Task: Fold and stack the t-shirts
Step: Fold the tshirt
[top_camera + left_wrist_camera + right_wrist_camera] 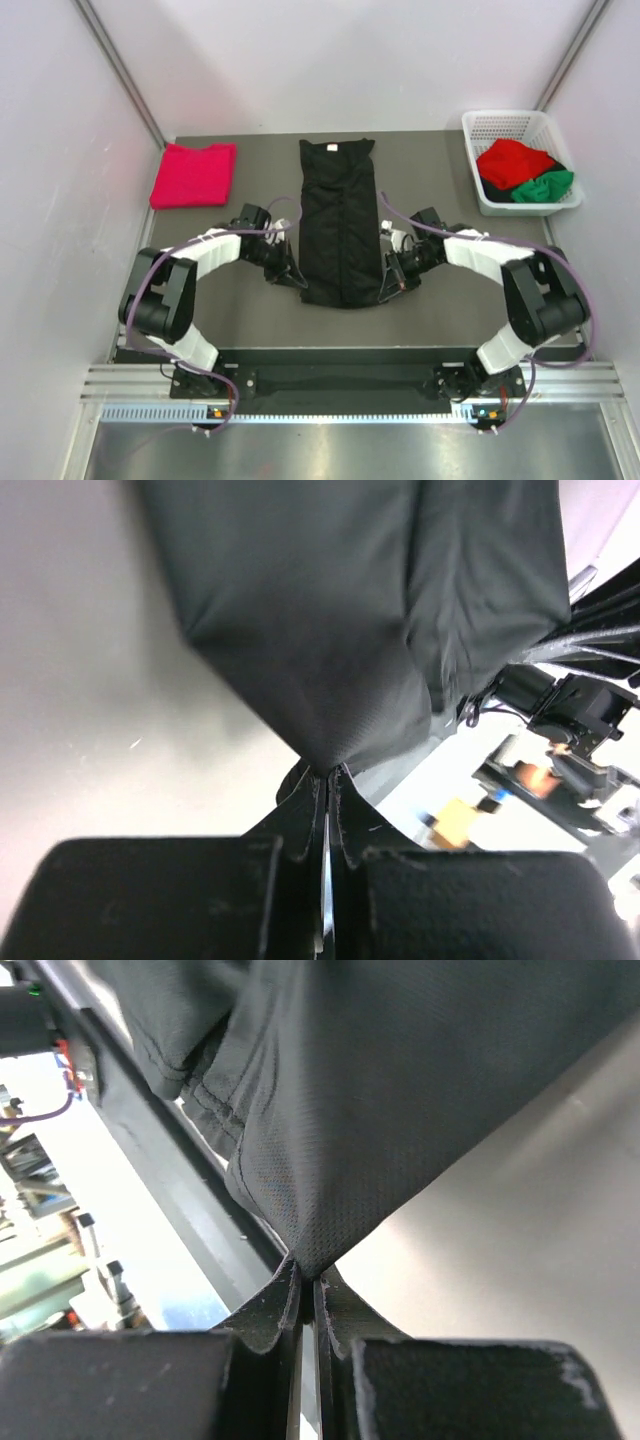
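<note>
Corners of the black t-shirt (338, 220) sit clamped between left fingers (298, 820) and right fingers (270, 1305).

The tag (331, 149) on the black t-shirt (338, 220) is illegibly small.

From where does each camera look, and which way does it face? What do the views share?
Top external: high behind the robot, facing down at the table; left arm and right arm show.
Left wrist: on the left arm, facing along the shut left end effector to a pinched corner of the black t-shirt.
Right wrist: likewise, right end effector, other corner.
Shared: all three show that shirt.
</note>
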You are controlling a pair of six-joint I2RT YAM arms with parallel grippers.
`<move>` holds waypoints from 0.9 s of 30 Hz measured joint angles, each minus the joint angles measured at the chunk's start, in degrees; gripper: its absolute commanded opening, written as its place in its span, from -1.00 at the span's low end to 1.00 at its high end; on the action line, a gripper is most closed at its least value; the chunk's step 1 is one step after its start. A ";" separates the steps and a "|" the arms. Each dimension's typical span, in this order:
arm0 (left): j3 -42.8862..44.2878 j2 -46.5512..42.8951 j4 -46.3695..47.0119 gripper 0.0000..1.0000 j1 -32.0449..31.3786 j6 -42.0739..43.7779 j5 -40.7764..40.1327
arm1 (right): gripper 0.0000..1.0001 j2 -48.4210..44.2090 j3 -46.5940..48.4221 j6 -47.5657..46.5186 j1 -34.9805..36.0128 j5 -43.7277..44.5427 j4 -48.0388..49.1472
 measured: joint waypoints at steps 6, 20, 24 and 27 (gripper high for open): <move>7.15 -2.34 -2.45 -1.00 0.04 4.28 -0.26 | -1.00 -6.82 1.27 -1.29 -0.28 -0.26 -1.81; 24.83 5.88 -2.19 -1.00 4.87 7.10 -1.64 | -1.00 8.17 27.87 -5.99 -4.57 0.28 -4.63; 30.71 12.92 -1.38 -1.00 5.27 7.32 -1.62 | -1.00 14.73 33.20 -6.29 -5.55 0.76 -4.33; 36.33 18.67 -0.96 -1.00 5.57 7.56 -1.64 | -1.00 19.78 37.77 -6.43 -6.34 1.16 -4.24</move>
